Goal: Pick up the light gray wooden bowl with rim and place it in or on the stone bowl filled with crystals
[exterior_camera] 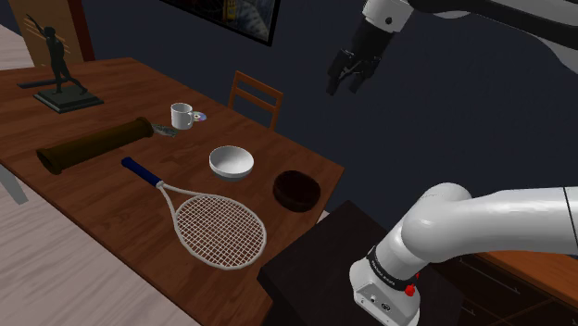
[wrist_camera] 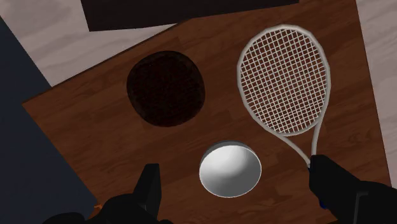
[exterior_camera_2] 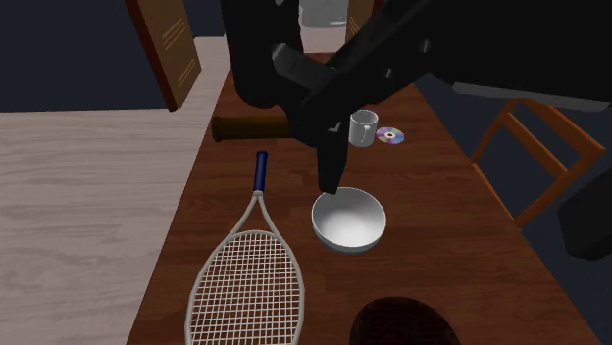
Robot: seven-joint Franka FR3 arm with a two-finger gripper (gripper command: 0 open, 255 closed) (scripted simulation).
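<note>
Overhead, tool (exterior_camera: 350, 79) wide open and empty — high above pale bowl (exterior_camera: 231, 162), dark bowl (exterior_camera: 296, 189) beside it

The shoulder view looks down from beside the stand (exterior_camera: 310, 269) across the table (exterior_camera: 116, 93); the second exterior view sits close over the table's end, facing along it. The wrist view looks straight down; all three share the pale bowl (exterior_camera: 231, 162), dark bowl (exterior_camera: 296, 189) and racket (exterior_camera: 219, 228).

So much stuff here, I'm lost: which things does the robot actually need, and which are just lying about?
Needed: pale grey bowl, dark bowl, gripper.
Lying about: tennis racket, mug, disc, statuette, dark roll, chair.
</note>
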